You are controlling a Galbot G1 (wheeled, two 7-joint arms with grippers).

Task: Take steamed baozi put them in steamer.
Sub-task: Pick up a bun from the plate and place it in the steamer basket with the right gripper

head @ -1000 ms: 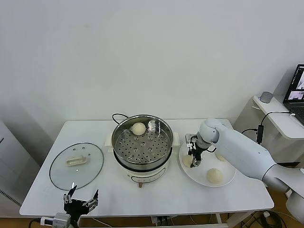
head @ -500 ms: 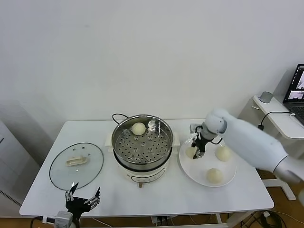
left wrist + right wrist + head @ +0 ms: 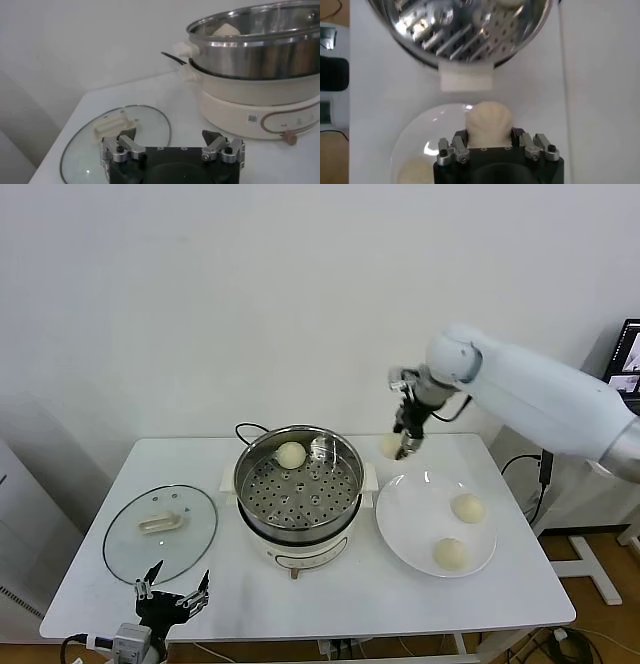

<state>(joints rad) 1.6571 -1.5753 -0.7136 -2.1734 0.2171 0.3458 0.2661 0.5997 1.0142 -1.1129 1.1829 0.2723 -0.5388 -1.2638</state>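
Baozi number four in total. From the head view, one bun [image 3: 291, 454] sits on the perforated floor of the steamer [image 3: 300, 529], toward its far rim; two more [image 3: 467, 507] [image 3: 451, 553] lie on the white plate [image 3: 405, 519] just to the right of the steamer, well apart from each other. The fourth bun [image 3: 391, 446] is clamped in the right gripper [image 3: 404, 448], raised clear of the plate and hanging above the table [image 3: 400, 594] near the steamer's far right side (not yet over the basket). The glass lid [image 3: 161, 533] lies flat on the table to the left of the steamer. The left gripper [image 3: 170, 602] is parked low at the table's near edge, in front of the lid, jaws spread wide and holding nothing. From the left wrist view, both fingers [image 3: 126, 145] stand well apart; the lid [image 3: 145, 122] and the steamer on its white base [image 3: 260, 115] lie beyond, with a bun's top [image 3: 223, 29] showing above the rim. From the right wrist view, the jaws are closed narrowly on the held bun [image 3: 488, 123], with the steamer basket [image 3: 465, 30] ahead, the plate [image 3: 417, 137] below, and another bun [image 3: 413, 171] partly visible on it.
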